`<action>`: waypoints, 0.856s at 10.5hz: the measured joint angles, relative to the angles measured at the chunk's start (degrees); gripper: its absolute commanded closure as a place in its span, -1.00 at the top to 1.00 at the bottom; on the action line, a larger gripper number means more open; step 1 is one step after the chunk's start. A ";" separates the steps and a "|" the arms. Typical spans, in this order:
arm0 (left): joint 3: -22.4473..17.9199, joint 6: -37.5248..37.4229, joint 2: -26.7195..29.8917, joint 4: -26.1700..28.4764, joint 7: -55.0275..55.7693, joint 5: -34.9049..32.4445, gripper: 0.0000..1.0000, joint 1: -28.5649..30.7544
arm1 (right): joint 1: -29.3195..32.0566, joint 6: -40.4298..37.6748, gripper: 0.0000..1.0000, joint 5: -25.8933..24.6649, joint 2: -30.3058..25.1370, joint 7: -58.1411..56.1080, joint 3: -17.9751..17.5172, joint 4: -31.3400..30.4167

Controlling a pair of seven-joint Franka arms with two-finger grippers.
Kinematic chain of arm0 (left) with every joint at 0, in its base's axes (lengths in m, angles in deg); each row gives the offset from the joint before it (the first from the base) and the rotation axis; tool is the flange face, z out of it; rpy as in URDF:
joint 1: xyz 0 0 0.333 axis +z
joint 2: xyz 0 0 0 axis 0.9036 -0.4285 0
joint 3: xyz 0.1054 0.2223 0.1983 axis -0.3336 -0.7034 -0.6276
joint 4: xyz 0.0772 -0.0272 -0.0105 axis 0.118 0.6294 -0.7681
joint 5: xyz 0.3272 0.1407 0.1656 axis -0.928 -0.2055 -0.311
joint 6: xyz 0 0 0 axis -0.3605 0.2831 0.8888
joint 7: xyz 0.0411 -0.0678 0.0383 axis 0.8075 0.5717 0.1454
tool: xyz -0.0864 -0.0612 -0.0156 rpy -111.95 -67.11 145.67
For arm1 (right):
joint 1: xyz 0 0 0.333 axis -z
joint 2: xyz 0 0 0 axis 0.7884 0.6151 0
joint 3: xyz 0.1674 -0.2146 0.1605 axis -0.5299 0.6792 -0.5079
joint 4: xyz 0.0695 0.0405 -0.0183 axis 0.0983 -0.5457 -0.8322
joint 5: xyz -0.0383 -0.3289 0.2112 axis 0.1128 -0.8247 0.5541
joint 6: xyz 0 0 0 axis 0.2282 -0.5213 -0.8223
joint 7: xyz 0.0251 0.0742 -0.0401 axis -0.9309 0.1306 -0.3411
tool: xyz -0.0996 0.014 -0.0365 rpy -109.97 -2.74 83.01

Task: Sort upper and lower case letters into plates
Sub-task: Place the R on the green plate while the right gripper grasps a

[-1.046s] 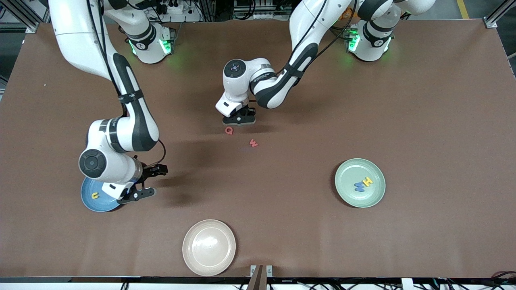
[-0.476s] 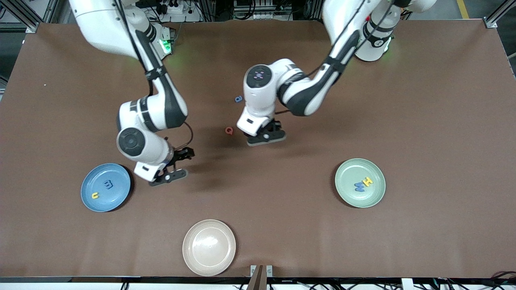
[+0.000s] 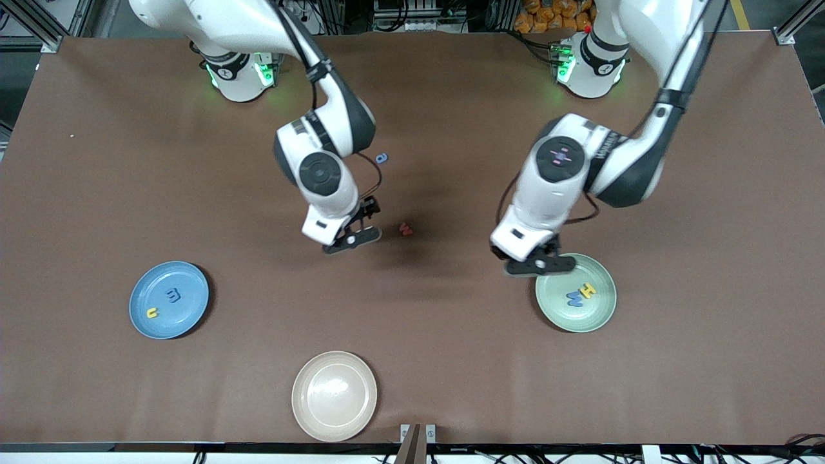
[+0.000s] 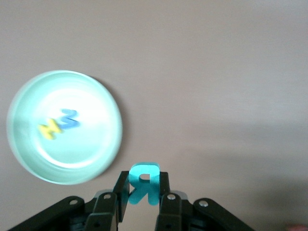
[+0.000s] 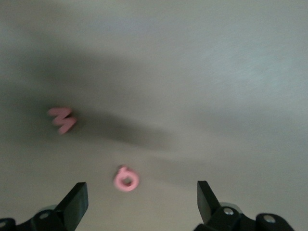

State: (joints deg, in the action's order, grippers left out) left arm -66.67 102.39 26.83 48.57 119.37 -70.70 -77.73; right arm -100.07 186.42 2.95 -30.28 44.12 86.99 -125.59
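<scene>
Left gripper point(image 3: 540, 265): hangs over the rim of the mint green plate point(image 3: 602, 316), on the side toward the worktop's middle; its fingers point(image 4: 163, 202) are pinched on the teal R point(image 4: 143, 183), which stands on edge between them with only a little of its body sticking out past the tips.
Why held so: an edge-on pinch suits so thin a foam piece, and the capital probably belongs with the capitals just ahead of the fingers.
Mint green plate contents: yellow H point(image 3: 587, 290) and blue W point(image 3: 575, 298), touching each other.
Right gripper point(image 3: 351, 237): over bare worktop point(image 3: 451, 361) near the middle, fingers point(image 5: 76, 204) spread wide and empty.
Below the right fingers: a red Q point(image 5: 126, 179) lies between the open tips in the right wrist view; the front view hides it under the arm, so its exact spot is uncertain. The red w point(image 3: 405, 228) lies just beside the gripper.
Still loose: blue a point(image 3: 382, 158), nearer the robot bases, well apart from both sets of fingers.
Sky blue plate point(image 3: 145, 322): holds the yellow u point(image 3: 152, 312) and blue m point(image 3: 173, 295), apart from each other, toward the right arm's end.
Cream plate point(image 3: 334, 396): empty, nearest the front camera.
Judgement: four sorted, R about to go in, three left.
</scene>
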 measured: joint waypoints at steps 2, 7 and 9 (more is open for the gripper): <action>0.09 0.00 0.21 1.76 -5.58 0.00 -1.00 4.97 | -2.39 2.86 1.00 0.03 -0.72 2.73 -1.87 -3.95; 0.08 0.00 -0.05 2.99 -7.38 0.00 -1.00 8.43 | -8.21 19.77 1.00 0.04 -6.41 9.16 -3.96 -23.49; -0.71 0.00 -1.02 3.24 -7.46 0.00 -1.00 8.74 | -10.30 25.33 1.00 0.04 -6.66 12.84 -5.34 -27.54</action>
State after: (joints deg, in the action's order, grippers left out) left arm -67.38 102.39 25.81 51.81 111.91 -70.71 -69.00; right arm -110.38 211.75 2.99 -36.94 56.97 81.65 -153.14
